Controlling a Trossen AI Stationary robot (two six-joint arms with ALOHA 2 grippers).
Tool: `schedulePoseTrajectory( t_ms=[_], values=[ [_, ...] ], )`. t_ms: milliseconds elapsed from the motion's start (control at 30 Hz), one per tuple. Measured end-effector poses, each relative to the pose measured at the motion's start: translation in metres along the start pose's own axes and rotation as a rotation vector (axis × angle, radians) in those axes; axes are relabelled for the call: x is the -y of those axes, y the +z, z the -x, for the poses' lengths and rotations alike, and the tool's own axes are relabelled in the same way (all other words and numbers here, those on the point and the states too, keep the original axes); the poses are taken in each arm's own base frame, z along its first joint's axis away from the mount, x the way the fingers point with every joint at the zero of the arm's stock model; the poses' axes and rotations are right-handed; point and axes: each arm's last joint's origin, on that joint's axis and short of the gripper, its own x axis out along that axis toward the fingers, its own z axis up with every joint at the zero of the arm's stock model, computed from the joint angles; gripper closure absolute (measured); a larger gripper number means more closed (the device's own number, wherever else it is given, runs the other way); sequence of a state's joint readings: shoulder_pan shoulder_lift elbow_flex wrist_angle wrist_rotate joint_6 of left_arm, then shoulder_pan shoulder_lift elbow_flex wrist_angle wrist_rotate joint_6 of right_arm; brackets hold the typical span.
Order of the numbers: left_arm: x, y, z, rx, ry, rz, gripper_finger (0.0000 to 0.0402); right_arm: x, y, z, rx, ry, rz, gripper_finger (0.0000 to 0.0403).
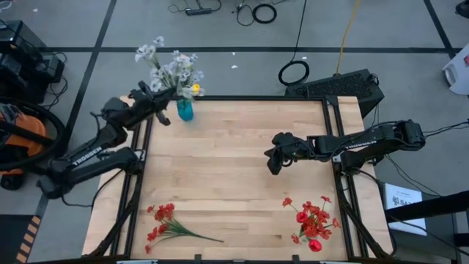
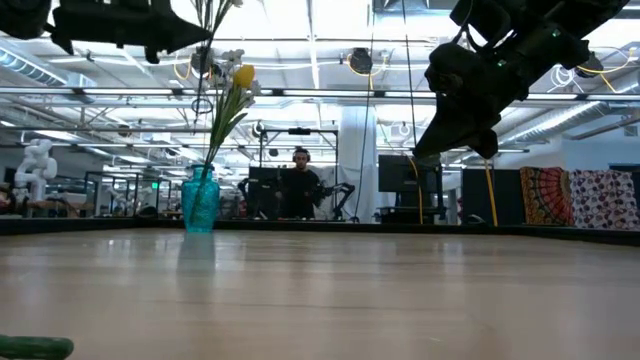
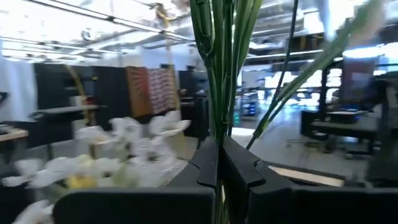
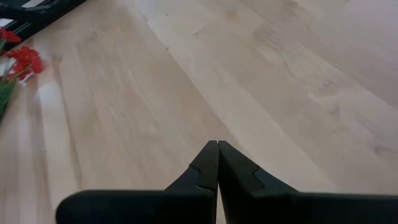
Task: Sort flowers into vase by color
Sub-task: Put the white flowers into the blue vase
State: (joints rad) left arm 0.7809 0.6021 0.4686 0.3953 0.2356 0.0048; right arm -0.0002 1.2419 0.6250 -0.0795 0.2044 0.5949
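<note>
Left gripper (image 3: 219,163) pinching thin green flower stems (image 3: 222,68) above small teal translucent vase (image 1: 185,109), stems hidden overhead; right gripper (image 4: 217,163) hovering closed, empty, over wooden counter (image 1: 234,176)

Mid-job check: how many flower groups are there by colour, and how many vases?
Red flower groups lying on the table: 2
White-and-yellow bunch in the vase, stems pinched by left gripper: 1
Teal vase: 1
Total: 4
</note>
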Motion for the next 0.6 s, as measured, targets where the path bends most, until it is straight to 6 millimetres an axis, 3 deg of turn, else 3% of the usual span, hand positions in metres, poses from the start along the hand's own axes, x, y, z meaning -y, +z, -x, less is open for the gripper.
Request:
schedulePoseTrajectory(
  t_ms=[300,600],
  values=[
    [-0.02,-0.004,0.002,-0.032,0.153,-0.037,0.0394,0.001,0.001,0.0,0.021,-0.033,0.005,0.0403],
    [-0.037,-0.035,0.002,0.037,0.242,0.053,0.0394,0.002,0.001,0.0,0.033,-0.05,0.004,0.0403]
  ],
)
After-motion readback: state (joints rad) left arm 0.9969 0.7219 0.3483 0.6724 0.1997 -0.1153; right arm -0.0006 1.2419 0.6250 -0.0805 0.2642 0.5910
